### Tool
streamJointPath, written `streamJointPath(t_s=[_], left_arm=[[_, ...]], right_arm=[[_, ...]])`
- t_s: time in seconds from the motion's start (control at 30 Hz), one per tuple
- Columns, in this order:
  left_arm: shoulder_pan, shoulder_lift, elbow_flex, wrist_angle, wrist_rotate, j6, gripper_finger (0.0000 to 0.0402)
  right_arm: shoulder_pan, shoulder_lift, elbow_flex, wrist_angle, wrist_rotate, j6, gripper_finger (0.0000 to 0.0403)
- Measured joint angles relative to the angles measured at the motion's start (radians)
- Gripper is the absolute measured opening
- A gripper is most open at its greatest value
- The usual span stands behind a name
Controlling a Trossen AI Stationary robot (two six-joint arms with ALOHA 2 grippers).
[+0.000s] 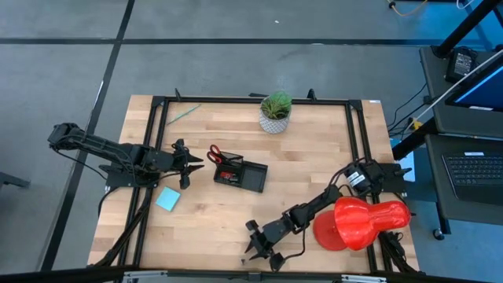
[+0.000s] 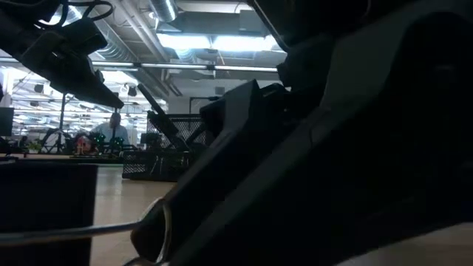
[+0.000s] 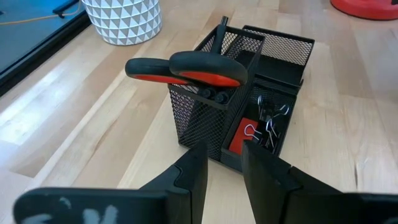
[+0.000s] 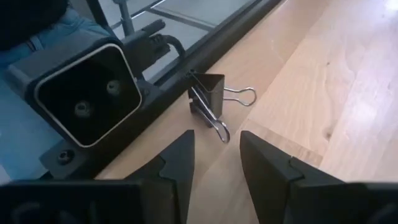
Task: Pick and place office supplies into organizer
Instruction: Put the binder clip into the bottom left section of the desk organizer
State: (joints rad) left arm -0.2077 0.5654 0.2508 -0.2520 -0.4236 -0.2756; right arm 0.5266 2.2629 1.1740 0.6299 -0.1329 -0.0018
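Observation:
The organizer (image 1: 240, 174) is a black mesh tray mid-table. Red-handled scissors (image 3: 186, 68) stand in its tall compartment (image 3: 205, 106), handles up, and silver clips (image 3: 268, 124) lie in a low compartment. My left gripper (image 1: 191, 162) (image 3: 224, 165) hovers open just left of the organizer, holding nothing. My right gripper (image 1: 258, 249) (image 4: 217, 152) is open at the table's near edge, its fingers short of a black binder clip (image 4: 208, 98) that lies on the wood near the frame rail. A light blue notepad (image 1: 167, 199) and a green pencil (image 1: 185, 112) lie flat on the table.
A potted plant (image 1: 275, 112) stands near the far edge, and a large red object (image 1: 361, 222) sits by the right arm. A black frame rail (image 4: 186, 59) and a small camera block (image 4: 81, 93) border the binder clip. The right arm fills most of the low view; a person (image 2: 114, 129) is far behind.

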Motion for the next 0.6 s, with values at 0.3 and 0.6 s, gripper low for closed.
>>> streamJointPath(t_s=[0.3, 0.6], left_arm=[[0.0, 0.0, 0.0, 0.0, 0.0, 0.0, 0.0092], [0.0, 0.0, 0.0, 0.0, 0.0, 0.0, 0.0092]], right_arm=[[0.0, 0.001, 0.0, 0.01, 0.0, -0.002, 0.0105], [0.0, 0.001, 0.0, 0.043, 0.0, -0.005, 0.0055]])
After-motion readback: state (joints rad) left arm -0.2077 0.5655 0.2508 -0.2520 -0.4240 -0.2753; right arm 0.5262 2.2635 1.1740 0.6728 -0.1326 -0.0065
